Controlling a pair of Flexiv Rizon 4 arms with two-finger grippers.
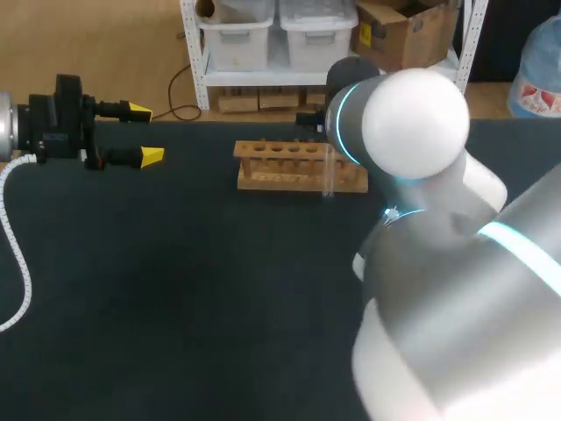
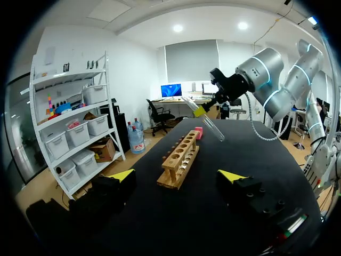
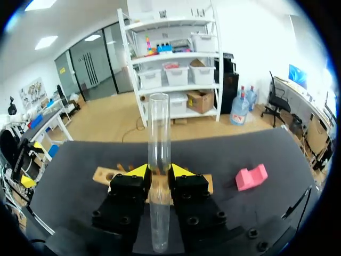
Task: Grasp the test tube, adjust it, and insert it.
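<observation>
A clear glass test tube (image 3: 159, 128) stands between the fingers of my right gripper (image 3: 160, 170), which is shut on its middle. In the left wrist view the test tube (image 2: 208, 120) hangs tilted in the right gripper (image 2: 201, 110), above the far end of the wooden rack (image 2: 181, 159). In the head view the tube (image 1: 329, 180) shows faintly in front of the rack (image 1: 301, 167), while my right arm hides its own gripper. My left gripper (image 1: 142, 133) is open and empty at the table's left, well away from the rack.
A pink block (image 3: 251, 177) lies on the dark table beside the rack, also seen as the pink block (image 2: 199, 132) beyond the rack's far end. My bulky right arm (image 1: 456, 263) fills the near right of the table.
</observation>
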